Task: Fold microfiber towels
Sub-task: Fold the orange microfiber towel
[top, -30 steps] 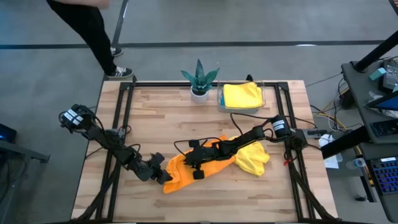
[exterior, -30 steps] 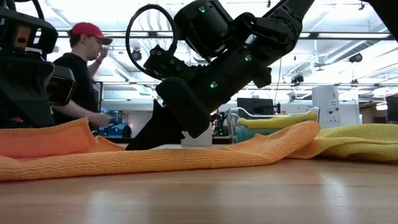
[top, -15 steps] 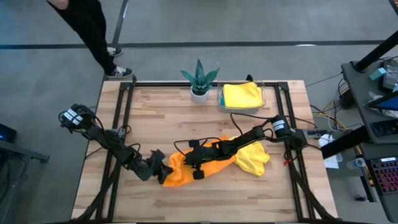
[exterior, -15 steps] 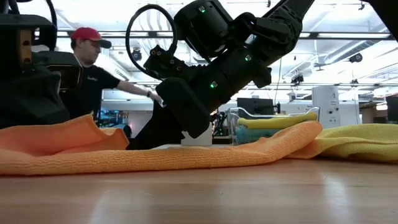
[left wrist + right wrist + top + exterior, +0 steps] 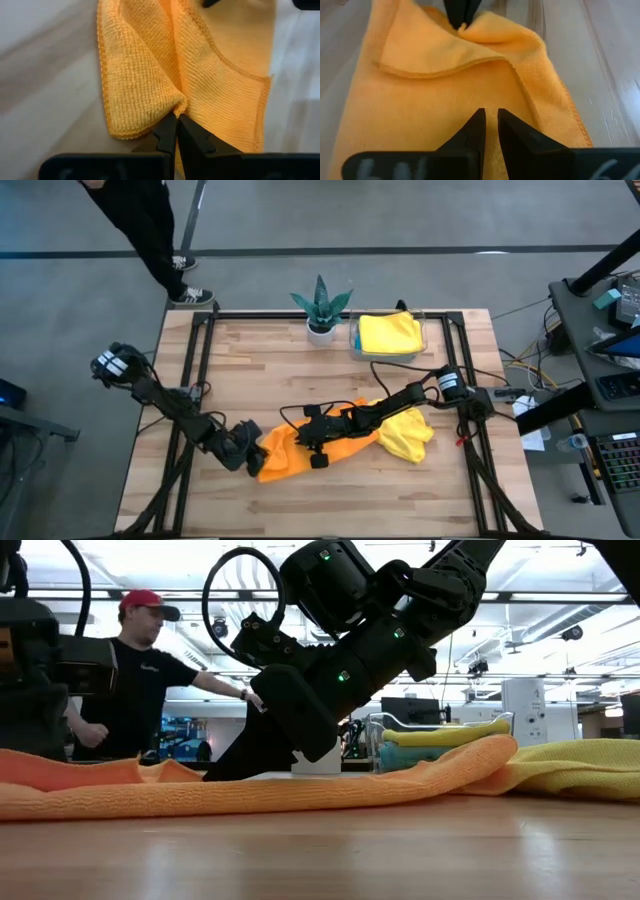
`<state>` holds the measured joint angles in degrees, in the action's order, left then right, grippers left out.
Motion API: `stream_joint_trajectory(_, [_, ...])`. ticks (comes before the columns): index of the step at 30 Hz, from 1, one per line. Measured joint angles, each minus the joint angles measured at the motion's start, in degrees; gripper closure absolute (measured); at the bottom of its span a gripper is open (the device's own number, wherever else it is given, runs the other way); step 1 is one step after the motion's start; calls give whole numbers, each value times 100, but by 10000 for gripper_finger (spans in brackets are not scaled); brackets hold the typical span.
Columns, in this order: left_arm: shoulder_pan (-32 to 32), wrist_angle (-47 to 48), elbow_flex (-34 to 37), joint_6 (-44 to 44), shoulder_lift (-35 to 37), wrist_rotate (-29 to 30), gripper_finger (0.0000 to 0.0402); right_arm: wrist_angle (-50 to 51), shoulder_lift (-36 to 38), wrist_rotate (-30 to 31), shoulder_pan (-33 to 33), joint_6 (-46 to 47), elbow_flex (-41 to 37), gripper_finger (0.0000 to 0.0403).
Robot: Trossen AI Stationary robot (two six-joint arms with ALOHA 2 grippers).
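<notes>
The soft orange microfiber towel [image 5: 290, 452] lies rumpled on the pale wooden slatted table [image 5: 260, 370], touching a crumpled bright yellow towel [image 5: 408, 432] beside it. The left gripper [image 5: 250, 456] has its fingers pinched together on a fold at the orange cloth's edge, while the right gripper [image 5: 312, 442] rests on the same cloth with its fingers nearly together; whether it grips the fabric cannot be told. No readable writing or brand shows anywhere.

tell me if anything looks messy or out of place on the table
The orange towel lies bunched and creased, one edge pinched in the left pincer. A yellow towel sits crumpled beside it, partly under the right arm. Nothing looks spilled or damaged.
</notes>
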<state>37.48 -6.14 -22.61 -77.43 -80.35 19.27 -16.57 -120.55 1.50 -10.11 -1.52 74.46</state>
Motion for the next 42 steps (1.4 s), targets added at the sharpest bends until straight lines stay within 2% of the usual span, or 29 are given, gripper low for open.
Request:
stream_joint_trajectory(11, [-1, 574, -50, 364, 426, -53, 401, 4, 0, -1, 0, 0, 0, 360])
stream_joint_trajectory(20, [-5, 2094, -426, 257, 961, -123, 402, 10, 0, -1, 0, 0, 0, 360])
stream_joint_trajectory(28, [-9, 3458, -453, -347, 1335, -166, 402, 45, 0, -5, 0, -1, 0, 360])
stream_joint_trajectory(31, [-26, 3710, -453, -536, 1374, -165, 402, 53, 3, -3, 0, -2, 0, 360])
stream_joint_trajectory(35, [-25, 3658, -470, -729, 1385, -419, 402, 251, 48, -1, 0, -114, 2, 360])
stream_joint_trajectory(42, [-27, 3675, -473, -774, 1430, -534, 394, 660, 66, -5, 37, -134, 15, 360])
